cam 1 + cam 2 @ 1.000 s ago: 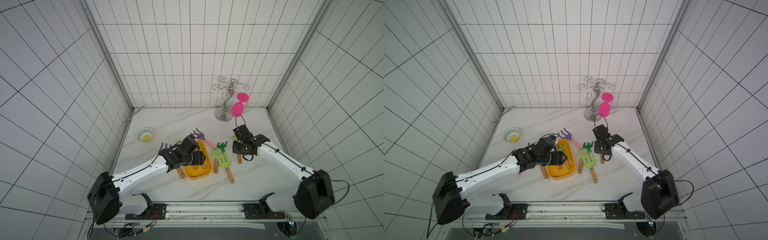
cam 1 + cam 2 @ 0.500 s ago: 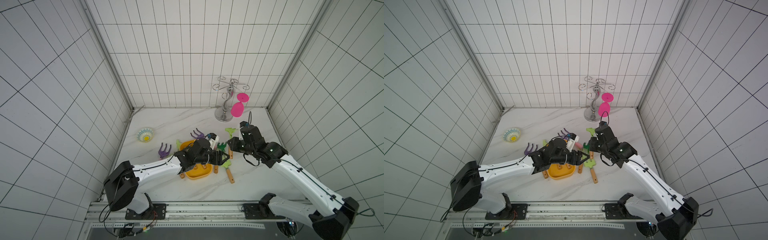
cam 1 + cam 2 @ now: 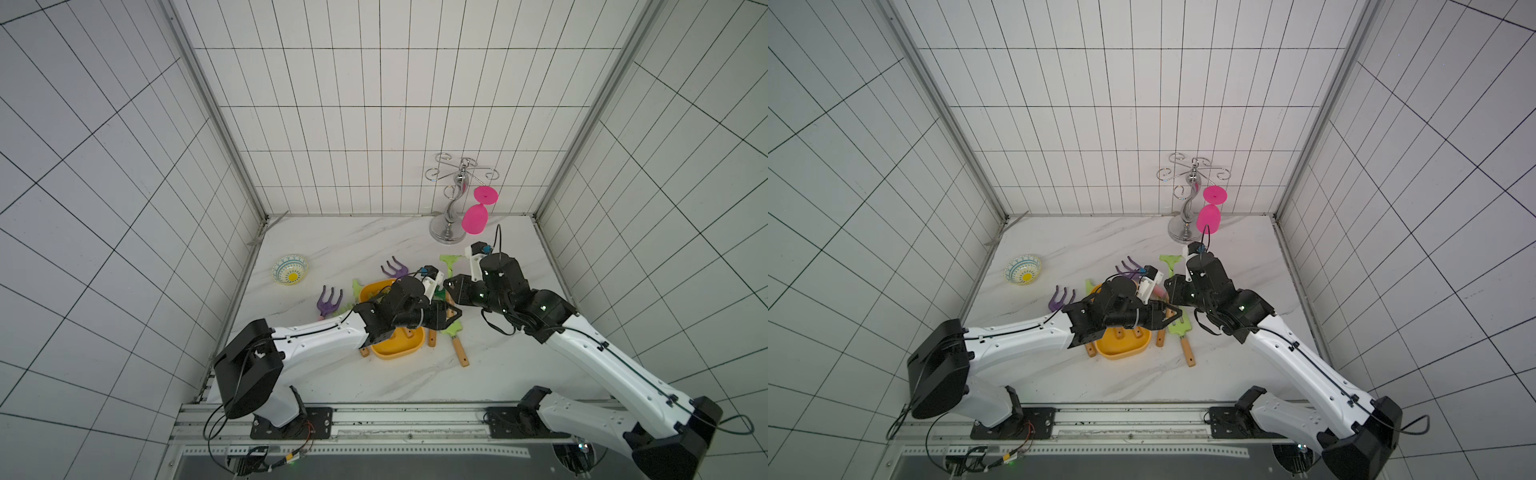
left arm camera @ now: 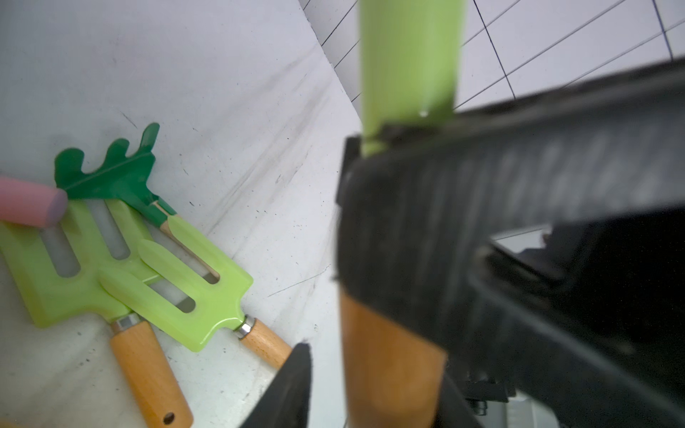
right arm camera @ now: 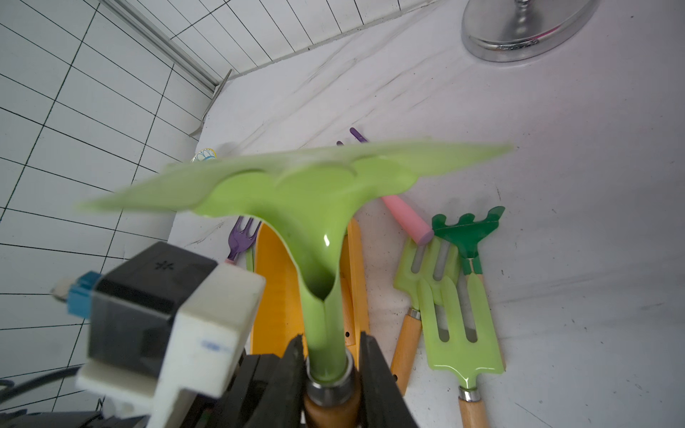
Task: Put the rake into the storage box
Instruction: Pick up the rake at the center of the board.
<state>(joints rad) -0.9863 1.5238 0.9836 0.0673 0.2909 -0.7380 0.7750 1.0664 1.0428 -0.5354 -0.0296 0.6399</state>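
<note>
Pale-green glossy metal, a steel collar, then a wood grip: the rake [image 5: 315, 207] looks light and stiff, and I judge the slick head a poor place to pinch. The bare wood or the neck by the collar is the safer hold. It hangs in the air just beside the box [image 3: 395, 355], head toward the back wall, between the two arms. The right gripper [image 5: 331, 348] has its fingers pressed on the neck right at the collar. The left gripper [image 3: 451, 314] is at the wood grip. In the left wrist view one finger [image 4: 296, 374] stands slightly off the wood, so I cannot tell whether the pair pinches it.

The box lies under the left arm with wooden handles already in it, so room inside is probably tight for the wide head.

The table [image 3: 353, 249] is smooth white marble, faintly scuffed. Green forks [image 5: 459, 333], a dark green tool [image 5: 469, 229] and a pink handle [image 5: 406, 218] crowd the box on the right arm's side, with purple forks [image 3: 329, 301] opposite. A bowl [image 3: 290, 270] sits near the left wall and a glass stand [image 3: 448, 232] at the back, with tiled walls [image 3: 374, 145] on three sides
</note>
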